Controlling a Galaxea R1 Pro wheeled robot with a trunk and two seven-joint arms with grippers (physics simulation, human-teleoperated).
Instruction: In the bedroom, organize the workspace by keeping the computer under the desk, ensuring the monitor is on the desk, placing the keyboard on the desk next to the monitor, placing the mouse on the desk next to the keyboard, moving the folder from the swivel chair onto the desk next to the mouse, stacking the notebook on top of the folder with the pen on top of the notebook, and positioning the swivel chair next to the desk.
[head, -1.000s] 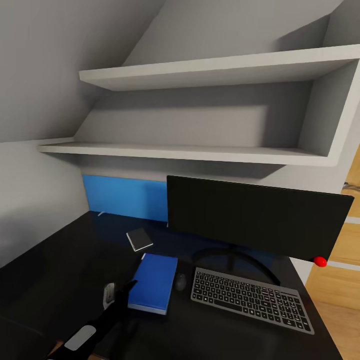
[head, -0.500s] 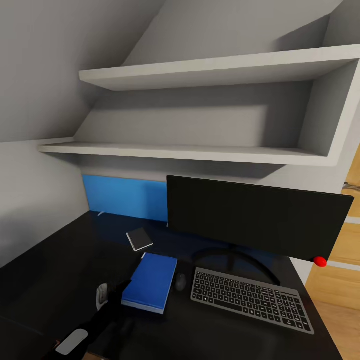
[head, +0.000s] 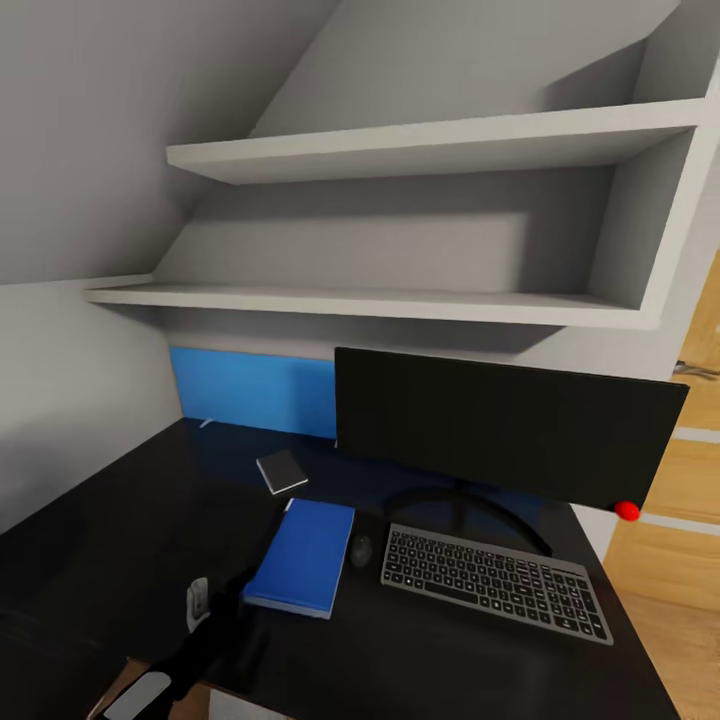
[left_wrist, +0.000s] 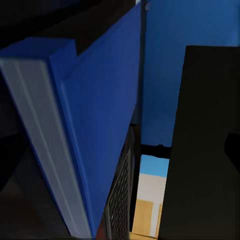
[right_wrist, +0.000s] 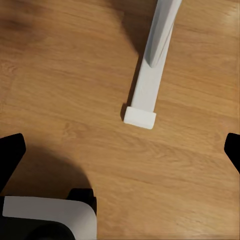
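Black desk (head: 120, 540): left gripper (head: 222, 592) beside folder (head: 300, 558).

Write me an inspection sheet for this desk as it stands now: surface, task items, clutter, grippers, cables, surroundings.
Surface: black desk top, blue back panel behind.
Job's things: monitor upright on the desk; keyboard in front of it; mouse between keyboard and folder; notebook apart, behind the folder, not stacked; pen not made out.
Clutter: nothing seen.
Grippers: left gripper at the folder's near left corner, grip unclear; right gripper's fingertips spread apart over the wood floor.
Cables: nothing seen.
Surroundings: white wall shelves, sloped ceiling, oak door, white desk leg.
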